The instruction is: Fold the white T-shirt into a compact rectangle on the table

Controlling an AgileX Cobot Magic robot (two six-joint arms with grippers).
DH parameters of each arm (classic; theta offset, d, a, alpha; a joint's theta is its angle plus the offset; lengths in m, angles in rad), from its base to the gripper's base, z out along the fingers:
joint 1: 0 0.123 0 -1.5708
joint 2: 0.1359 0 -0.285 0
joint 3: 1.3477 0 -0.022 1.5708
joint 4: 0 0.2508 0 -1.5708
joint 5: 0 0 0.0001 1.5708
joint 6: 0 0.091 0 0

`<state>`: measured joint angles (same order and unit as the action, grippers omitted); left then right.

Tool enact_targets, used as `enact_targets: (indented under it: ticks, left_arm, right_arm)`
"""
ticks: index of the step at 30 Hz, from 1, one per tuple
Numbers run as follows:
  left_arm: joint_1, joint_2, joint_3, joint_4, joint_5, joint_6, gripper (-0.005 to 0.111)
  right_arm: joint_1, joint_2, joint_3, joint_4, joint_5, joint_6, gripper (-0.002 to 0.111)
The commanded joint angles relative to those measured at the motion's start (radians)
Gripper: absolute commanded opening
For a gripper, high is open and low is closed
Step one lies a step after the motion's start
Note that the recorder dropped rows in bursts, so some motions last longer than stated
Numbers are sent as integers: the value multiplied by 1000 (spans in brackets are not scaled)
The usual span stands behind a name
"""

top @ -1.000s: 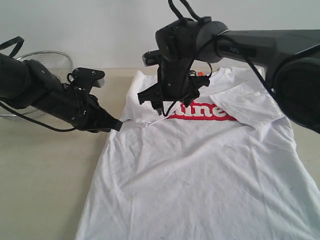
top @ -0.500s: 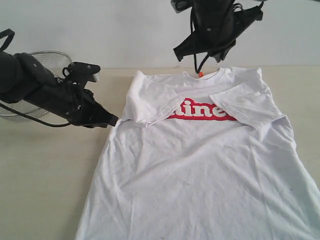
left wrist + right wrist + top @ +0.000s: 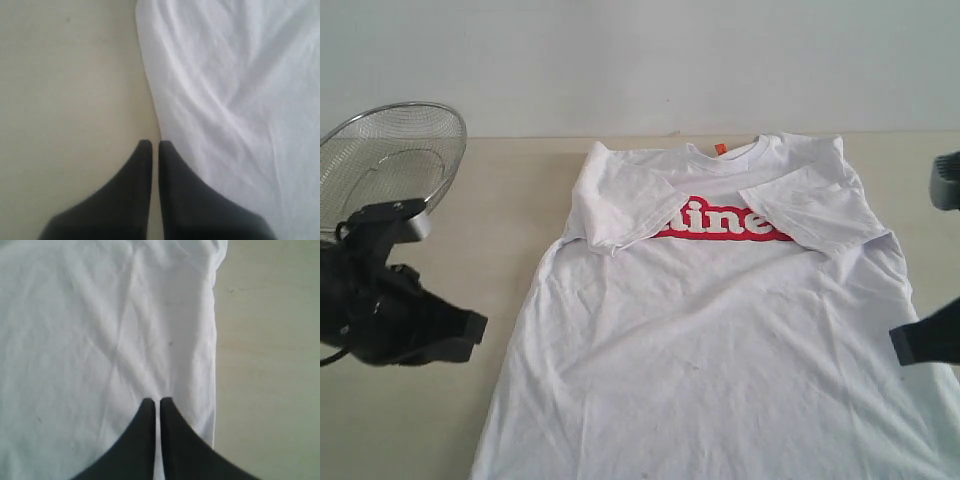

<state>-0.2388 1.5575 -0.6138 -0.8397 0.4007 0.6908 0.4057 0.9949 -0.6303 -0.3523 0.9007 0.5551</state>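
White T-shirt [image 3: 720, 330] lies face up and flat on the table [image 3: 520, 180], both sleeves [image 3: 620, 205] turned in over its red lettering [image 3: 720, 222]. One side edge runs just beside the left gripper [image 3: 151, 145], whose tips are pressed together over bare wood, pinching nothing. The opposite side lies under the right gripper [image 3: 153, 401], tips just inside the cloth's edge, likewise pressed together and empty.

Thin cotton like this looks light, limp and quick to crease. It is probably best taken by a side edge or hem corner, both layers together.

Only the exterior view shows the lettering, the orange neck tag [image 3: 720, 149] and the wire-mesh basket [image 3: 390, 150] behind the left gripper. Only the wrist views show the fingertips meeting.
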Motion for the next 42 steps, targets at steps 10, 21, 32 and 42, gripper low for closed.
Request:
enact_targets:
  ticks: [10,21,32,42]
  left_arm:
    - [-5,-86,194,-71,11,-6,5]
    - [-5,-86,226,-387,73,315,5]
    - [-5,-86,230,-479,98,411,5]
    - [-5,-86,230,-558,133,506,5]
  right_arm:
    - [-7,-56,121,-112,96,77,0]
    - [-123,-56,121,14,55,63,0]
    - [-739,80,120,436,3,-625,0]
    - [-815,415,120,881,22,-1104,4]
